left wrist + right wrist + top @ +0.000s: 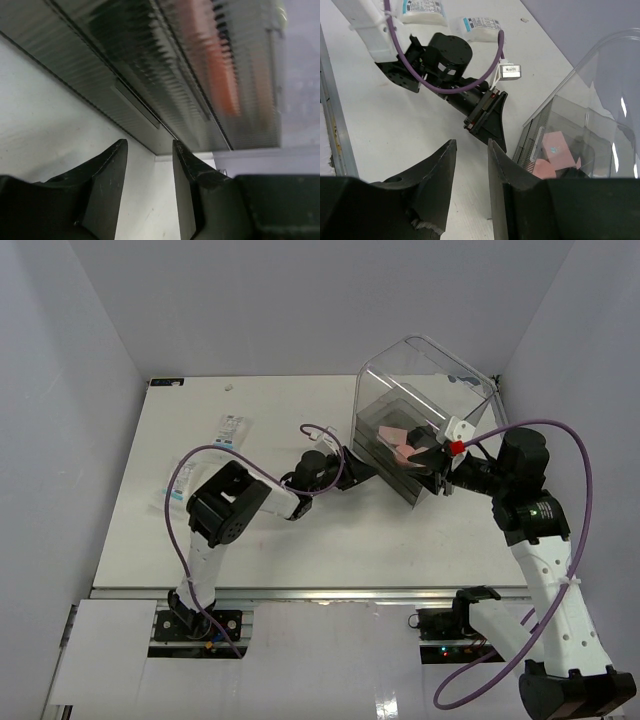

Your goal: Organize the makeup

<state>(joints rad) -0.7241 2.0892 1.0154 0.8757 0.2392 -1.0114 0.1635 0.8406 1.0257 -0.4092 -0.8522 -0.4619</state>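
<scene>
Pink sponge blocks (400, 445) lie inside the large clear plastic box (425, 390); they also show in the right wrist view (554, 150). Two flat white printed packets (232, 430) (178, 485) lie on the table at the left, and show in the right wrist view (422, 12) (480, 24). My left gripper (362, 472) is open and empty, its tips right at the box's ribbed drawer front (135, 100), near the drawer handle. My right gripper (428, 454) is open and empty at the box's front right corner, over bare table (471, 145). Brushes and compacts are not visible.
The clear box stands at the table's back right, tilted, its lid part rising toward the right wall. The left arm (440, 55) and its purple cable stretch across the middle of the table. A metal rail (300, 592) runs along the near table edge.
</scene>
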